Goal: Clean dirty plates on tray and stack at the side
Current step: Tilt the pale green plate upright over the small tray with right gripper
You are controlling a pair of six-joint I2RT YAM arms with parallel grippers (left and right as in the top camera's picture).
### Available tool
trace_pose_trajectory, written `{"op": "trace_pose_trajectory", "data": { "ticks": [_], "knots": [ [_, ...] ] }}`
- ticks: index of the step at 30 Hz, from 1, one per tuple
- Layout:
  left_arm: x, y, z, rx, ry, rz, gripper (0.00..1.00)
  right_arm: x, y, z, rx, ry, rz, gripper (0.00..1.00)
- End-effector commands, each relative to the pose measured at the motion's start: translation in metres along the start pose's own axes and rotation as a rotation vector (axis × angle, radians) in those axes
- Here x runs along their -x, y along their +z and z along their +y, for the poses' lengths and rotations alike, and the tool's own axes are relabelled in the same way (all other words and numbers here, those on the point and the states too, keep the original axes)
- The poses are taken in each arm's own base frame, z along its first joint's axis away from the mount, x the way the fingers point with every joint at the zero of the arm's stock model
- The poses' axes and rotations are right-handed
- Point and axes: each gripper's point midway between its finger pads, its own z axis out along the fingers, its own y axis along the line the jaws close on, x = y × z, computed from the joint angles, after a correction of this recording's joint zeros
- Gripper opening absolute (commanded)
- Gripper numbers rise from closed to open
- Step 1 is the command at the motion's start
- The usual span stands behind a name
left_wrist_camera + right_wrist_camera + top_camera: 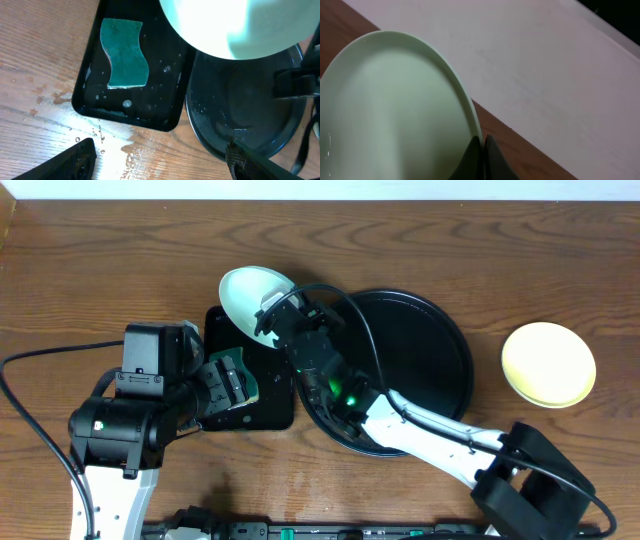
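the right tool pinches the mint plate by its rim, tilted over the small tray, likely so the open, empty left tool can fetch the sponge.

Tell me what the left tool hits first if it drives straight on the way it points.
Probably the small rectangular black tray, on its wet floor beside the green sponge. The open left tool aims down at it with nothing between, though depth is unclear.
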Motion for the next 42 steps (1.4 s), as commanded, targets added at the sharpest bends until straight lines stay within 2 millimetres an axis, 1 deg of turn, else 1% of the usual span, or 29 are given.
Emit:
{"op": "trace_pose_trajectory", "data": {
  "ticks": [1, 5, 10, 13, 14, 15, 16, 17, 18, 19, 20, 21, 22, 23, 24, 26, 27, 29, 31, 34, 36, 39, 42],
  "knots": [
    [0.005, -0.007, -0.003, -0.014, 0.012, -0.02, 0.84, 0.02, -0.007, -0.018, -0.025, 0.067, -0.029, 0.01],
    [0.005, -0.007, -0.003, -0.014, 0.012, -0.02, 0.84, 0.01, -0.007, -0.014, -0.01, 0.065, 0.008, 0.01],
    [0.005, -0.007, -0.003, -0.014, 0.012, -0.02, 0.84, 0.011, -0.009, -0.012, 0.002, 0.047, 0.008, 0.01],
    [0.005, -0.007, -0.003, -0.014, 0.012, -0.02, 0.84, 0.011, -0.008, -0.016, -0.016, -0.004, 0.01, 0.01],
    [0.005, -0.007, -0.003, -0.014, 0.012, -0.021, 0.84, 0.014, -0.009, -0.013, -0.004, -0.015, -0.004, 0.01],
    [0.005, -0.007, -0.003, -0.014, 0.012, -0.021, 0.84, 0.016, -0.009, -0.011, 0.007, -0.07, -0.012, 0.01],
    [0.005, -0.007, -0.003, -0.014, 0.012, -0.02, 0.84, 0.016, -0.01, -0.015, -0.017, -0.139, -0.007, 0.01],
    [0.005, -0.007, -0.003, -0.014, 0.012, -0.021, 0.84, 0.015, -0.01, -0.027, -0.085, -0.133, 0.011, 0.01],
    [0.005, -0.007, -0.003, -0.014, 0.012, -0.02, 0.84, 0.015, -0.011, -0.035, -0.127, -0.083, 0.019, 0.01],
    [0.005, -0.007, -0.003, -0.014, 0.012, -0.021, 0.84, 0.016, -0.011, -0.029, -0.099, -0.081, 0.01, 0.01],
    [0.005, -0.007, -0.003, -0.014, 0.012, -0.02, 0.84, 0.018, -0.013, -0.021, -0.064, -0.156, 0.002, 0.01],
    [0.005, -0.007, -0.003, -0.014, 0.012, -0.02, 0.84, 0.019, -0.014, -0.021, -0.072, -0.249, 0.003, 0.01],
    [0.005, -0.007, -0.003, -0.014, 0.012, -0.02, 0.84, 0.021, -0.015, -0.028, -0.106, -0.257, 0.008, 0.01],
    [0.005, -0.007, -0.003, -0.014, 0.012, -0.02, 0.84, 0.024, -0.016, -0.035, -0.141, -0.222, 0.004, 0.01],
    [0.005, -0.007, -0.003, -0.014, 0.012, -0.02, 0.84, 0.027, -0.017, -0.033, -0.136, -0.214, -0.009, 0.01],
    [0.005, -0.007, -0.003, -0.014, 0.012, -0.02, 0.84, 0.031, -0.02, -0.025, -0.107, -0.274, -0.021, 0.01],
    [0.005, -0.007, -0.003, -0.014, 0.012, -0.02, 0.84, 0.031, -0.021, -0.025, -0.117, -0.276, -0.015, 0.01],
    [0.005, -0.007, -0.003, -0.014, 0.012, -0.02, 0.84, 0.029, -0.023, -0.025, -0.129, -0.213, -0.004, 0.01],
    [0.005, -0.007, -0.003, -0.014, 0.012, -0.02, 0.84, 0.025, -0.023, -0.022, -0.116, -0.216, 0.009, 0.01],
    [0.005, -0.007, -0.003, -0.014, 0.012, -0.02, 0.84, 0.02, -0.023, -0.028, -0.145, -0.156, 0.032, 0.01],
    [0.005, -0.007, -0.003, -0.014, 0.012, -0.02, 0.84, 0.02, -0.022, -0.03, -0.149, -0.132, 0.027, 0.01],
    [0.005, -0.007, -0.003, -0.014, 0.012, -0.02, 0.84, 0.025, -0.023, -0.022, -0.112, -0.139, 0.003, 0.01],
    [0.005, -0.007, -0.003, -0.014, 0.012, -0.021, 0.84, 0.026, -0.023, -0.023, -0.116, -0.142, -0.002, 0.01]
  ]
}}
